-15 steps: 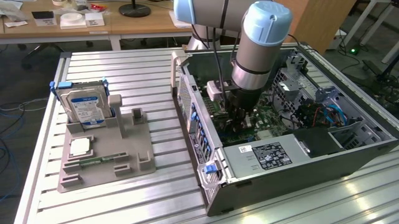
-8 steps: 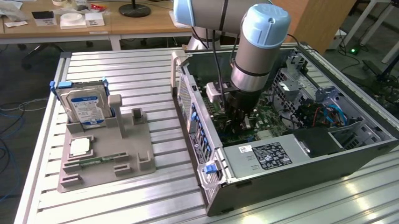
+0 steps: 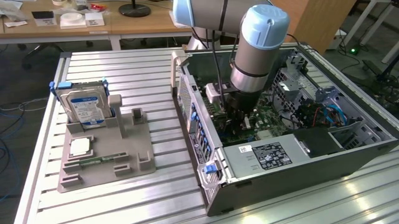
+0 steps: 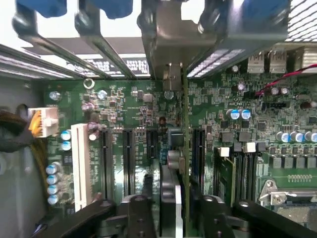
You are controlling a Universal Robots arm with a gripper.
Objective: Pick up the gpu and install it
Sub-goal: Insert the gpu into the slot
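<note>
**Q:** What lies nearest in the exterior view?

**A:** The slatted counter (image 3: 124, 196). On the exterior view's left it carries a grey fixture tray (image 3: 106, 154) with a hard drive (image 3: 84, 105) standing at its far end. On the exterior view's right is the open computer case (image 3: 281, 177).

**Q:** Where is the end effector?

**A:** The arm (image 3: 255, 51) reaches straight down into the case, with the end effector (image 4: 173, 213) low over the motherboard (image 4: 129, 104).

**Q:** Where is the gpu relative to it?

**A:** The gpu (image 4: 185, 148) stands on edge directly below the end effector, seemingly in a slot. Its long axis runs from under the end effector toward the case wall on the exterior view's left. There its silver bracket (image 4: 171, 44) meets the row of slot covers. Card and end effector are in line, with the card's upper edge running between the jaws.

**Q:** And the state of the end effector?

**A:** It straddles the card, but it cannot be told whether it grips it or stands clear. The card appears close to seated or seated.
</note>
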